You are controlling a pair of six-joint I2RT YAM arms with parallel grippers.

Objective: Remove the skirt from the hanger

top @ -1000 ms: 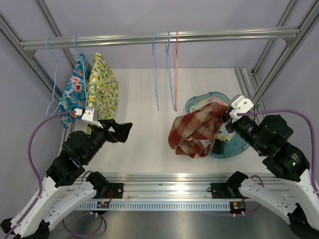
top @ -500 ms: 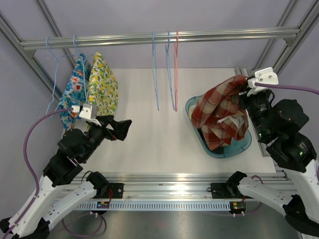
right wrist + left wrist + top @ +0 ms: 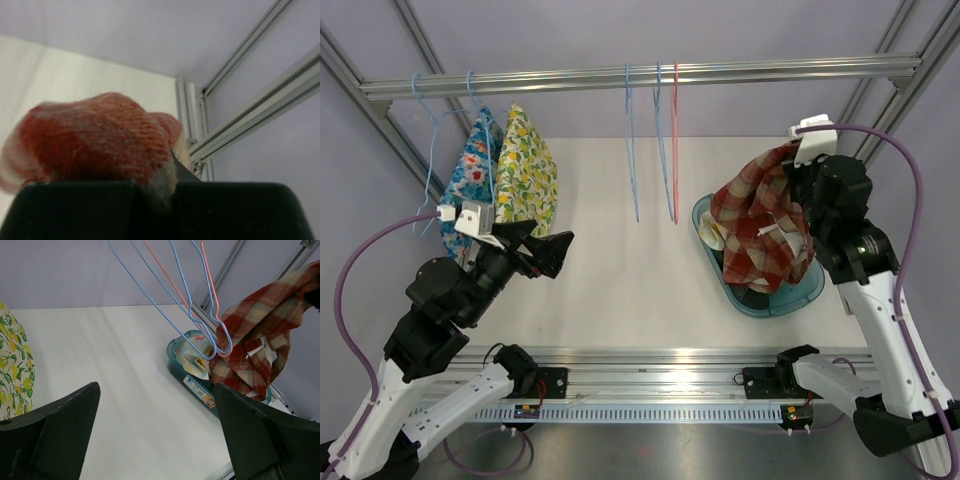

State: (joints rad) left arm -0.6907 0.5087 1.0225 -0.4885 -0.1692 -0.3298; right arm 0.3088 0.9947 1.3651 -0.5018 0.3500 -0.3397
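My right gripper (image 3: 792, 170) is shut on a red plaid skirt (image 3: 760, 232), which hangs from it over the teal basket (image 3: 790, 298). In the right wrist view the skirt (image 3: 95, 137) bulges out above the closed fingers. Three bare wire hangers (image 3: 655, 140), two blue and one pink, hang from the rail (image 3: 620, 76); they also show in the left wrist view (image 3: 200, 310). My left gripper (image 3: 558, 250) is open and empty above the table's left side, pointing towards the basket (image 3: 200, 385).
Two floral skirts, a blue one (image 3: 470, 185) and a yellow one (image 3: 527, 175), hang on hangers at the rail's left end. The basket holds other pale clothes (image 3: 715, 232). Metal frame posts (image 3: 865, 130) stand at the right.
My right gripper has moved the plaid skirt back, and it hangs over the basket. My left gripper has drifted slightly left.
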